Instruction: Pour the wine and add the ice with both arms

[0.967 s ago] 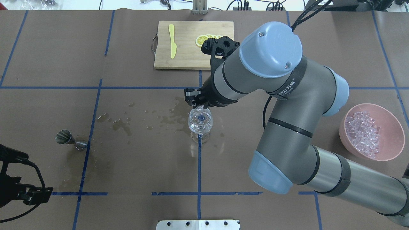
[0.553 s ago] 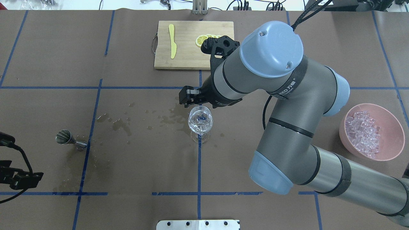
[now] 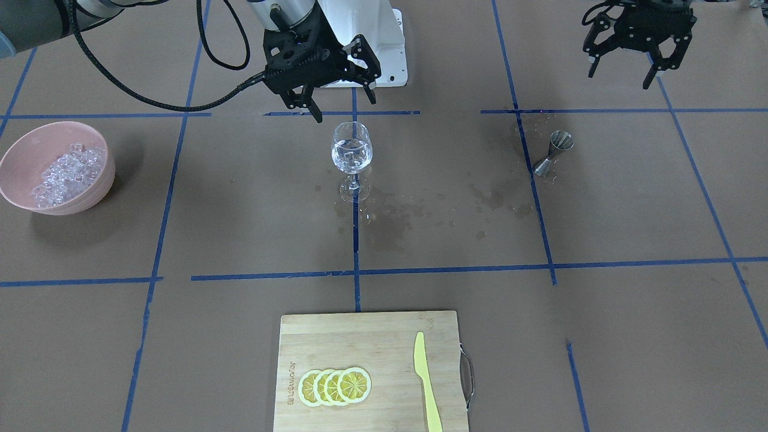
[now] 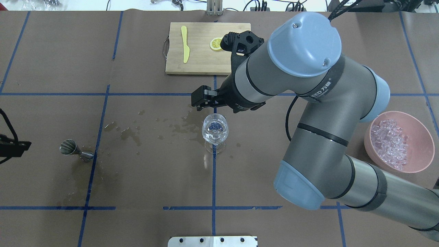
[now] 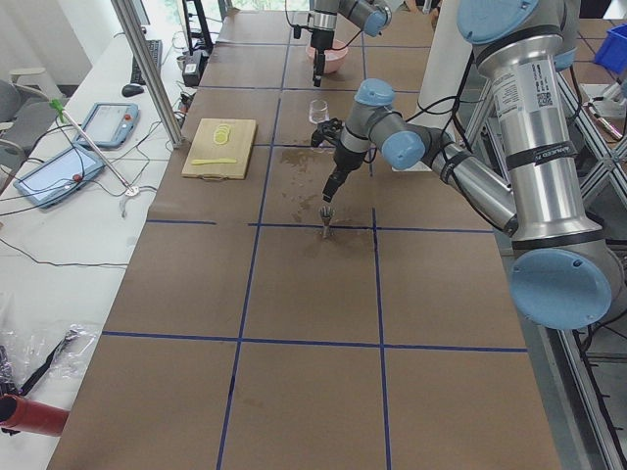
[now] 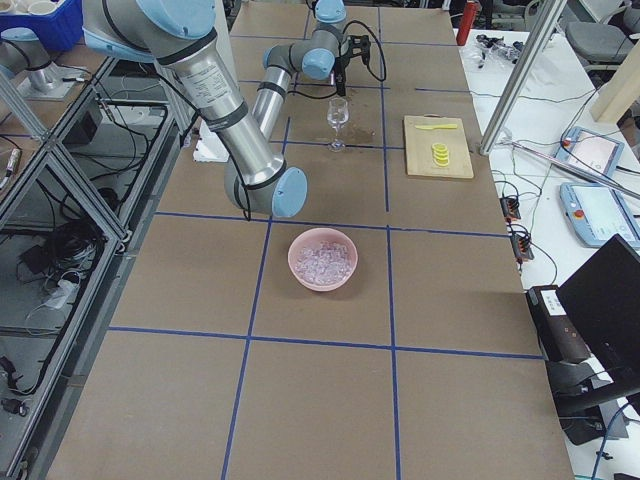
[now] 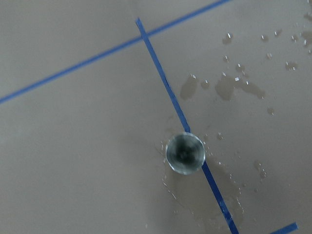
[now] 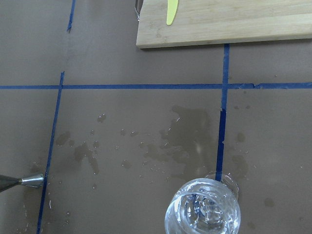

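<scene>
Right gripper (image 3: 343, 102): jaws spread, empty, hovering up beside the wine glass (image 3: 352, 161), no contact. Left gripper (image 3: 621, 72): jaws also spread, empty, raised near the jigger (image 3: 553, 152), which stands upright on a blue tape line.

Ice (image 3: 63, 171) sits heaped in the pink bowl (image 3: 18, 144) at the robot's right end of the table, well apart from the glass. Wine (image 4: 214, 132), as far as I can judge, is in the glass bowl.

Handling, my read:
- Cubes are small, hard, light and probably wet and slick. Pinch across flat faces, low in the heap; expect pop-outs.
- The glass is fragile and top-heavy on a thin stem. Drop cubes from just over the rim and don't nudge it.
- Paper around the foot has wet stains (image 3: 390, 219), so the foot may slide.

Hard to tell:
- Liquid level is unclear: clear on clear. Glints inside could be cubes or reflections.
- Overhead: the right wrist covers most of the lemon slices (image 3: 335, 386), and the left gripper is cut off at the edge.
- Neither wrist view shows fingers.
</scene>
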Robot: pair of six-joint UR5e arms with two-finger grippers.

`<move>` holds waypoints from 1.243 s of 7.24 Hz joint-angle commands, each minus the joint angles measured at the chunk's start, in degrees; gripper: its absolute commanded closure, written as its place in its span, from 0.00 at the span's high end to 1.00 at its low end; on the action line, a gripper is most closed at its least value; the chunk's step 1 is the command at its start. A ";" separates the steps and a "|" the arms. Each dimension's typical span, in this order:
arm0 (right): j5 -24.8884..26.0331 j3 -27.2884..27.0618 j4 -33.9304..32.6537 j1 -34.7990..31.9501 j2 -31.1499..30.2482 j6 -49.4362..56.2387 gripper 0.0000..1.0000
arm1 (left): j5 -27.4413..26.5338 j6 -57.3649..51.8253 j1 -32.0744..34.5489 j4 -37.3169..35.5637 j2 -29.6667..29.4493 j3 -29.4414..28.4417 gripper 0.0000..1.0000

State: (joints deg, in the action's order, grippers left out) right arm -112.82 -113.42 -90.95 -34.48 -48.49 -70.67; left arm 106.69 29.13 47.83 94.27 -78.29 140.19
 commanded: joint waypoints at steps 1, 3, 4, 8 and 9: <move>-1.94 -2.33 -4.57 -2.94 -0.11 0.10 1.00 | 2.45 -11.16 8.91 -15.03 -15.17 -5.25 1.00; -6.95 -2.51 -8.26 -8.91 -0.99 1.84 1.00 | 6.92 -15.59 14.27 -15.08 -18.29 -10.61 1.00; -9.15 -2.51 -11.50 -12.76 -1.60 6.64 1.00 | 11.39 -15.68 19.44 -14.64 -21.78 -15.42 1.00; -10.22 -1.90 -23.57 -23.93 -9.92 34.03 1.00 | 19.08 -15.59 28.08 -10.08 -23.49 -27.22 1.00; -9.87 -0.59 -24.09 -27.01 -13.27 38.03 1.00 | 19.86 -15.68 28.54 -10.42 -23.23 -28.90 1.00</move>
State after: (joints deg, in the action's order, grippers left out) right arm -122.97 -115.15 -113.91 -57.65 -57.56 -39.66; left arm 125.72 13.49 74.93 83.42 -101.68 113.82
